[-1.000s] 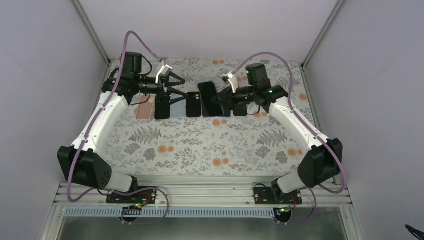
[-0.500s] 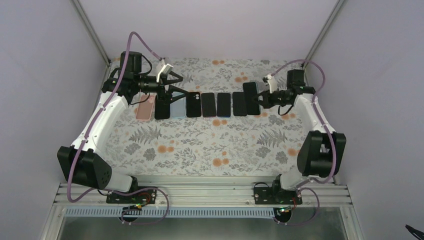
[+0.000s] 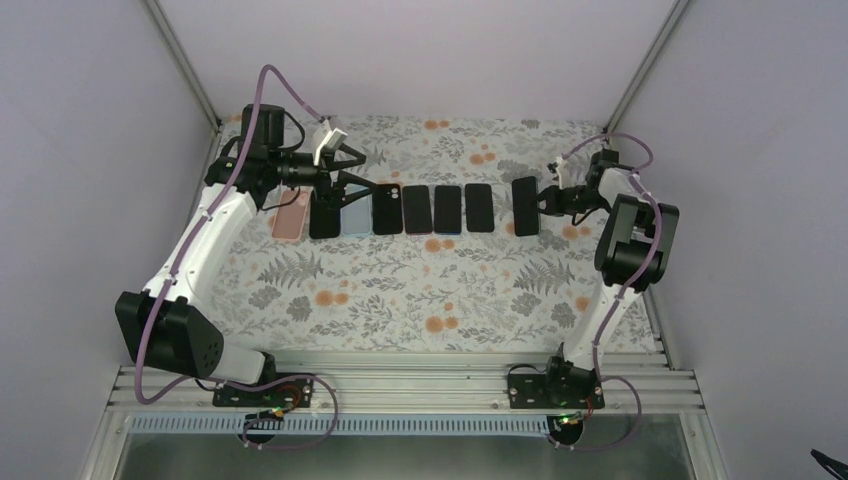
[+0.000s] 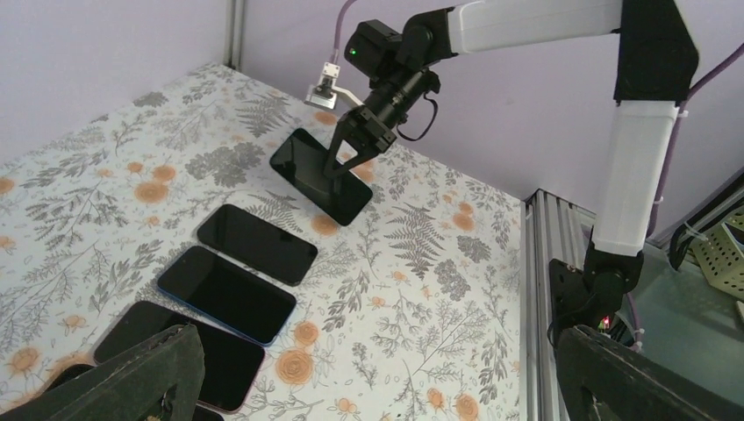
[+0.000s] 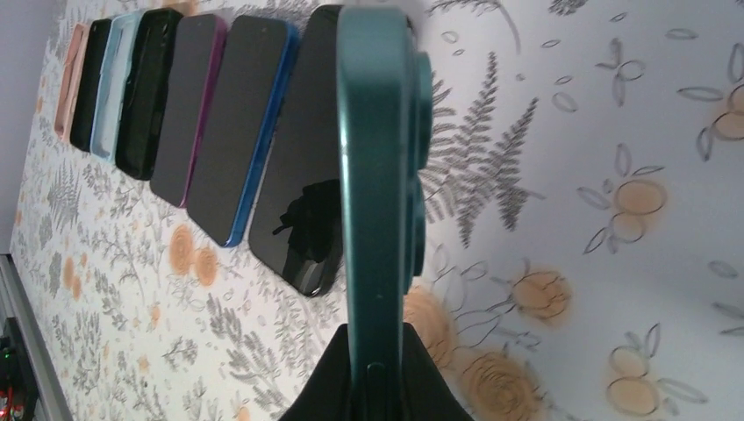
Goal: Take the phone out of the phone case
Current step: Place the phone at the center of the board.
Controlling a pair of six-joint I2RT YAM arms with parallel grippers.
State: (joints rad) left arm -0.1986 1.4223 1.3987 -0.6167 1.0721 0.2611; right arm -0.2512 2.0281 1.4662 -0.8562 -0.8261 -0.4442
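no legible text, screens seemingly blank

row of phones [image 3: 405, 210]: side by side across far part of desk [image 3: 400, 290] | held phone [image 3: 525, 206]: right of the row, apart from it, above desk, in right end effector [image 3: 541, 203] | left end effector [image 3: 345, 172]: over row's left end

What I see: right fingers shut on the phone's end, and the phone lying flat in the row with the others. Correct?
No. The right fingers are shut on the phone, but the left wrist view shows it held tilted above the table, apart from the row.
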